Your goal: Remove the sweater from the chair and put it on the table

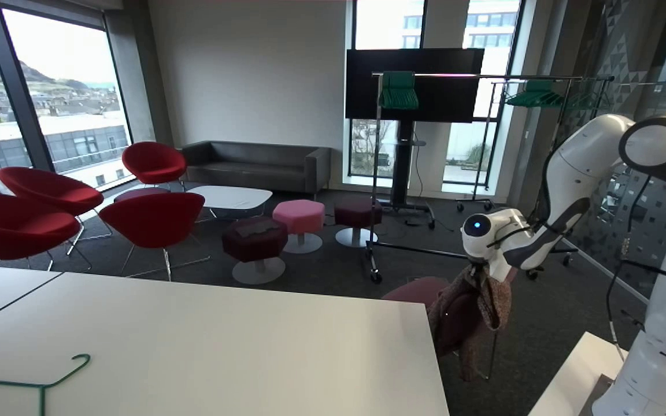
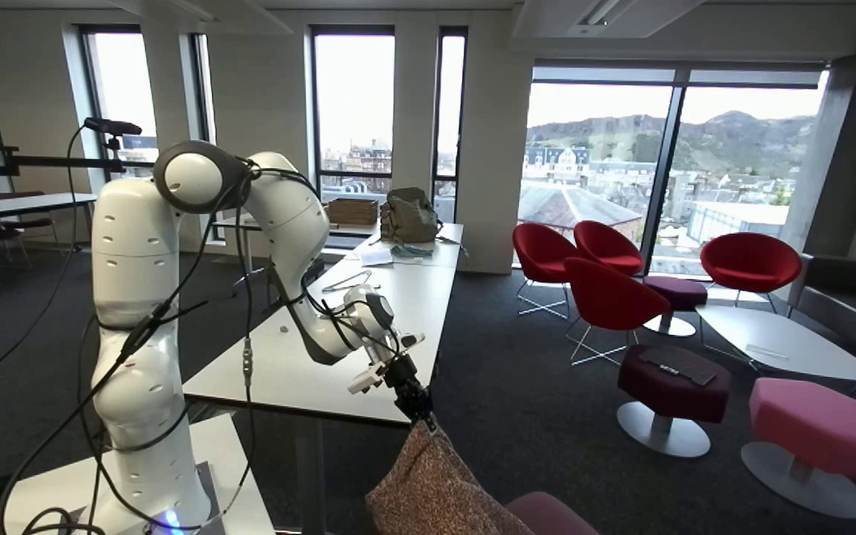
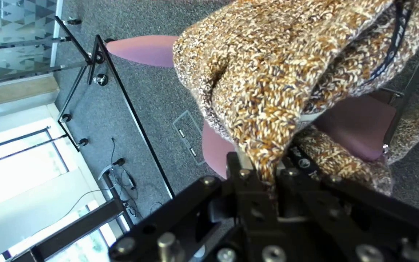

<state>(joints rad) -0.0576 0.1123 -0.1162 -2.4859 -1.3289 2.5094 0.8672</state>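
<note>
1. Wrist view: the gripper [image 3: 263,169], at 6 o'clock, is pinched narrow on a fold of the sweater [image 3: 267,83], which spreads toward 12 and 1 o'clock.
2. In an exterior view, the sweater's folds hang about the maroon chair [image 1: 460,320], just off the 3 o'clock edge of the white table [image 1: 223,346]; how much cloth touches the chair cannot be told.
3. In an exterior view, the sweater drops from the gripper toward 6 o'clock, running out of frame.
4. A green hanger [image 1: 32,385] lies on the table at 8 o'clock.

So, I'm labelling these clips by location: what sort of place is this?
Probably an office breakout lounge: red tub chairs, a dark grey sofa and a large wheeled display screen.
</note>
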